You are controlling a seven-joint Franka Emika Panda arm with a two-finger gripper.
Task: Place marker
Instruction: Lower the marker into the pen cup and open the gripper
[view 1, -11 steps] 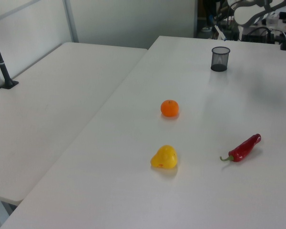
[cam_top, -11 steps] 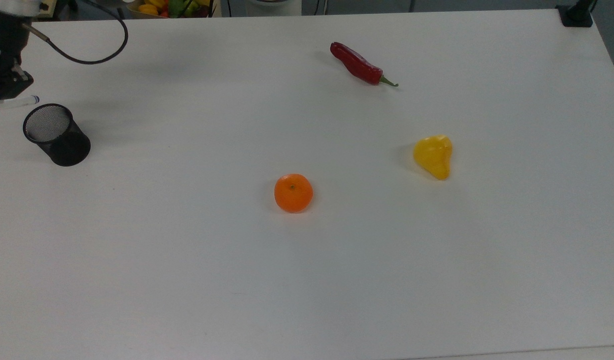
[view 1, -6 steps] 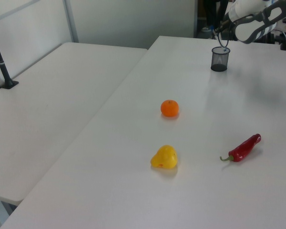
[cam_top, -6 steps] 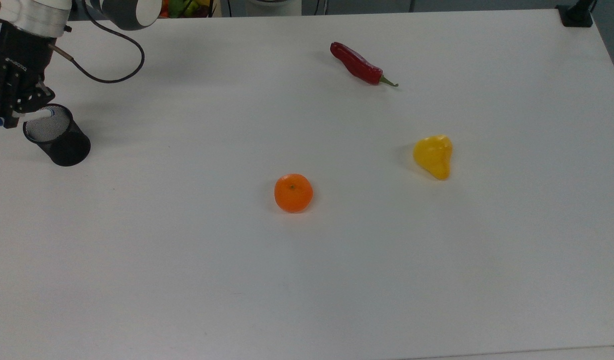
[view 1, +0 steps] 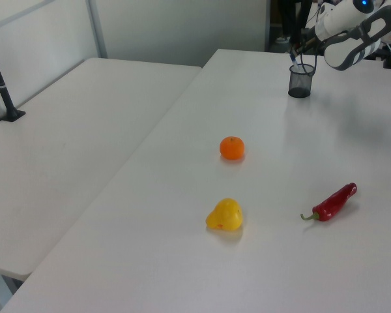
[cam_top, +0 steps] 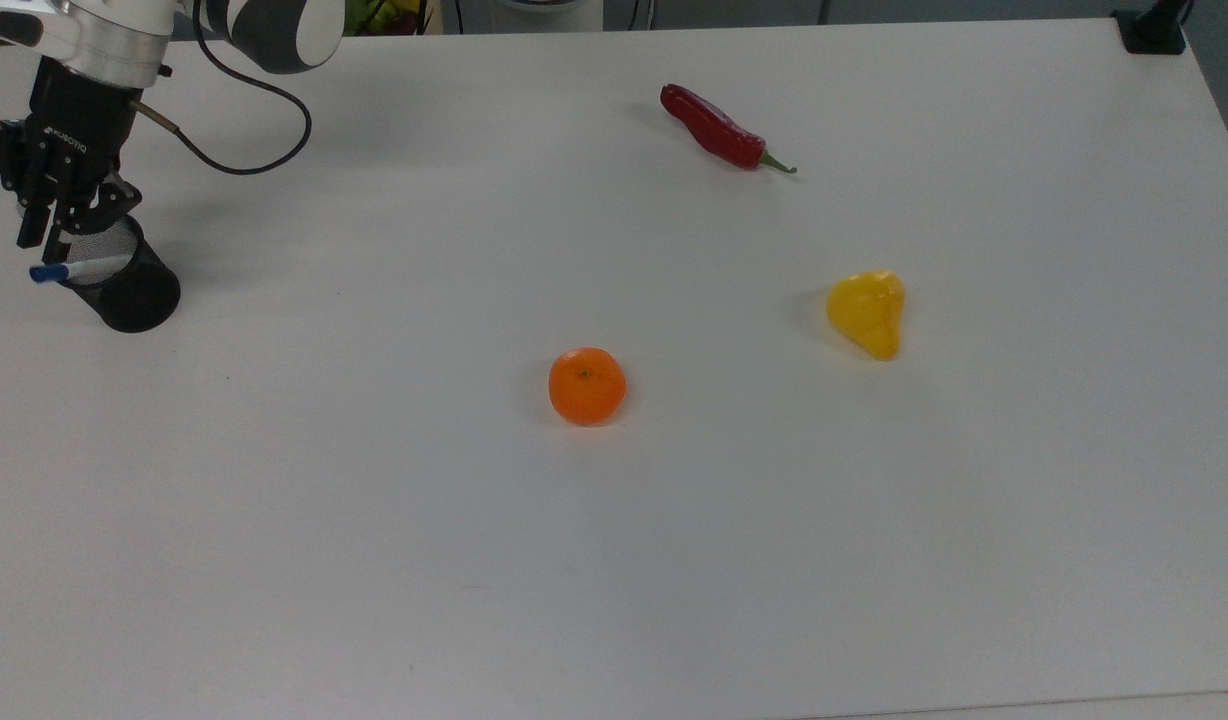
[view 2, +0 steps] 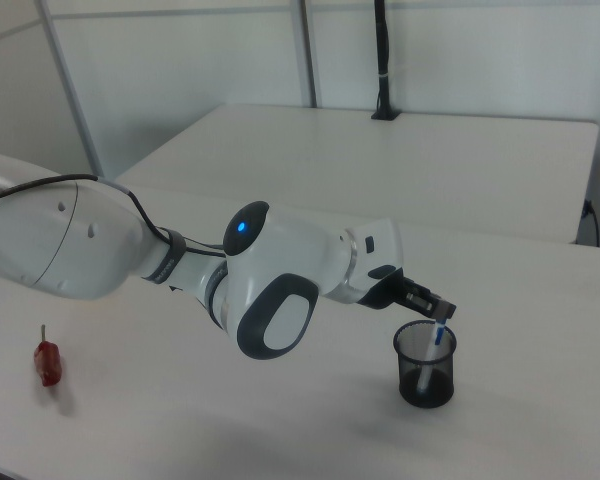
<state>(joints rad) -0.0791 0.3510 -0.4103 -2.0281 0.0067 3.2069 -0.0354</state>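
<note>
Now marker (cam_top: pixel 69 270) in mesh cup (cam_top: pixel 134 290), fingers (cam_top: pixel 36 222) apart.

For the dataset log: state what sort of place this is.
Probably a robotics lab: a robot arm's claw hangs over a mesh pen cup on a plain white table, with a chilli and orange set out.
</note>
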